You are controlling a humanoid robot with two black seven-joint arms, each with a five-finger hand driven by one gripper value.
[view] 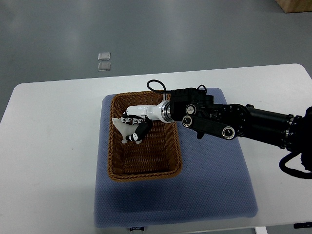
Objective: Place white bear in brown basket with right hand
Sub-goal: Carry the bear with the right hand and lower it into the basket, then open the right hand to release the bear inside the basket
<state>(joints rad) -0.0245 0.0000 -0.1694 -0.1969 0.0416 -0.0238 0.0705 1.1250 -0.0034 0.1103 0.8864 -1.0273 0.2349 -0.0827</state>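
White bear (123, 127) sits over the upper-left part of my brown basket (145, 171), toward ten o'clock from the basket's middle, a pale shape that my own fingers largely cover. I can make out only its light body and a pointed bit at the left; head, limbs and face are too small and too hidden to sort out. My right hand (135, 127) reaches in from three o'clock, its white palm and black-tipped fingers (142, 130) curled around the bear and pinching it. Whether the bear touches the woven floor or hangs just above it, I cannot tell from this steep view. My forearm (229, 123), black with round joints, crosses the basket's right rim and hides that stretch of the weave. The basket rests on a blue mat (214, 185), which lies on the white table (48, 146); the mat's near edge is in view at six o'clock.
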